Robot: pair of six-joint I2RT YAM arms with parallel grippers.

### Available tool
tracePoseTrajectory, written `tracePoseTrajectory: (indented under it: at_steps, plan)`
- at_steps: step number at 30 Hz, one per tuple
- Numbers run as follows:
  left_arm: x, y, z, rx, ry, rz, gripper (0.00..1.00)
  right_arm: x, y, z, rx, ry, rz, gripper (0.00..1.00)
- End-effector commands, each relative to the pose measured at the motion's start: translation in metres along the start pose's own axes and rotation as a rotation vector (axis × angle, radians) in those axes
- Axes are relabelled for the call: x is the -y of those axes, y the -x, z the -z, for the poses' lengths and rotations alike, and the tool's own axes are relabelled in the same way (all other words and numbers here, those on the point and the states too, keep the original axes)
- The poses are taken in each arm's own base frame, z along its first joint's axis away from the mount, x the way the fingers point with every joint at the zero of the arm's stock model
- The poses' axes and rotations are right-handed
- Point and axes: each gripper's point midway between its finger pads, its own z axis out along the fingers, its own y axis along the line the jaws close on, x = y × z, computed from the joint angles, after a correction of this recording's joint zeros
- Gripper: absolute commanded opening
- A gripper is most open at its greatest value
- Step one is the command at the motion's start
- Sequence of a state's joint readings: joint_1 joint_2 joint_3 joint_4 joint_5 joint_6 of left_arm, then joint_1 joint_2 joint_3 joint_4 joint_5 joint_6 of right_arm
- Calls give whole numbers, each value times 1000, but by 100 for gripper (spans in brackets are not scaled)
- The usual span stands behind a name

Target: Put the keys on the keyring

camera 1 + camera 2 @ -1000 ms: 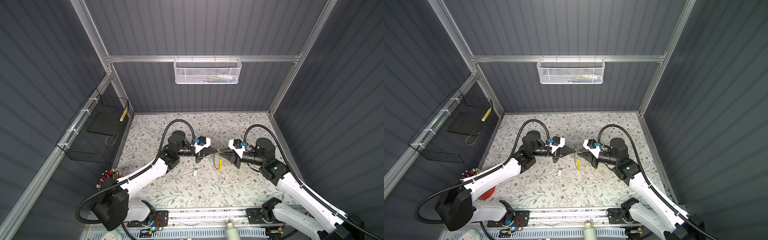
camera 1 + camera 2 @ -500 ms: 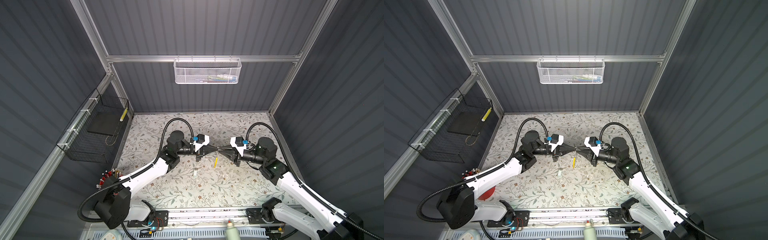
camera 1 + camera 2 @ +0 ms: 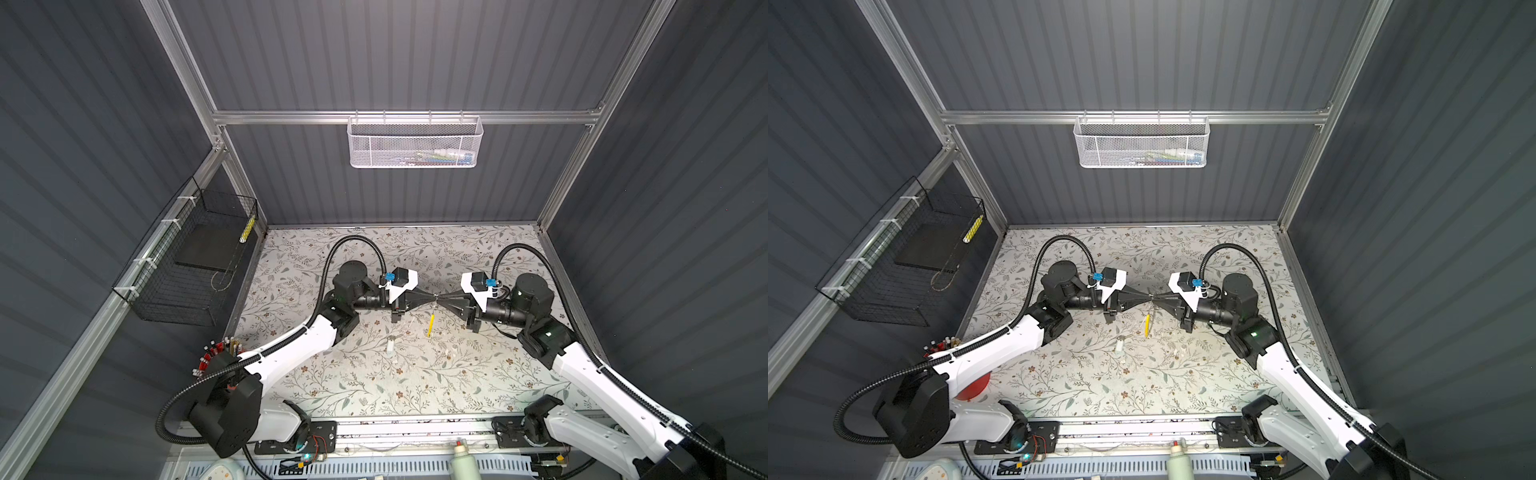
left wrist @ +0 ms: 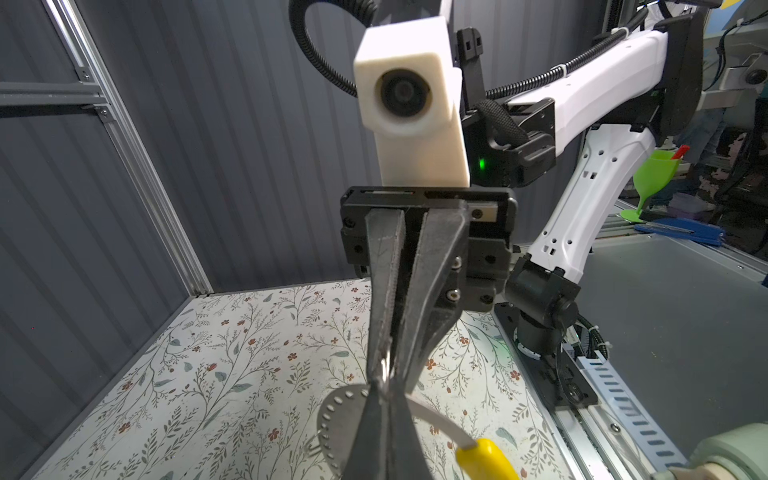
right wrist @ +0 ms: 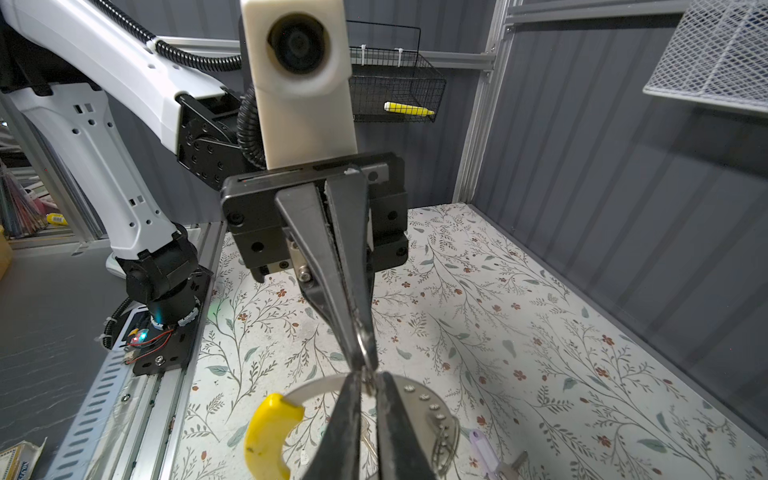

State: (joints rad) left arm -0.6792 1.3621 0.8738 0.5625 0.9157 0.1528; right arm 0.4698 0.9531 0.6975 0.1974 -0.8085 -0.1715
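Note:
The keyring [image 3: 431,325] is a grey studded band with a yellow segment, and it hangs edge-on above the middle of the mat in both top views. My left gripper [image 3: 430,296] and right gripper [image 3: 440,296] meet tip to tip on its top. In the left wrist view the left gripper [image 4: 385,392] is shut on the keyring [image 4: 336,419]. In the right wrist view the right gripper [image 5: 368,380] pinches the same keyring [image 5: 419,401] beside the yellow segment [image 5: 268,436]. A key with a pale head [image 3: 390,345] lies on the mat below, clear of both grippers. A lilac-headed key [image 5: 484,451] shows beyond the band.
A white mesh basket [image 3: 413,143] hangs on the back wall. A black wire basket [image 3: 195,266] is fixed to the left wall. A red rack of tubes [image 3: 212,357] stands at the front left, and a pale bottle [image 3: 461,461] stands at the front rail.
The meeting point of the two grippers has stayed in about the same place. The yellow segment has swung a little left. The right jaws have narrowed onto the band.

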Motion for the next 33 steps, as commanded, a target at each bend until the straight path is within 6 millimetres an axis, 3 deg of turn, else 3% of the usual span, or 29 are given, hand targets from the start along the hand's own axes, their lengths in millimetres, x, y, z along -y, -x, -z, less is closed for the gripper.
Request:
tracePoseTrajectory:
  at_steps: [1, 14, 19, 21, 33]
  plan:
    - [3, -2, 0, -4, -23, -7, 0, -4, 8, -1, 25, 30, 11, 8]
    - [0, -12, 0, -60, -9, -25, 0, -3, 3, -2, -4, 28, 6, 0]
    - [-7, -13, 3, -94, 51, -43, 25, 2, -7, -2, -55, 1, 10, 0]
    - [-10, -13, 5, -115, 86, -65, 30, 4, -10, -1, -77, -12, 18, 0]
    - [-16, -26, 16, -322, 168, -218, 29, 17, -41, -9, -345, -96, 107, 0]
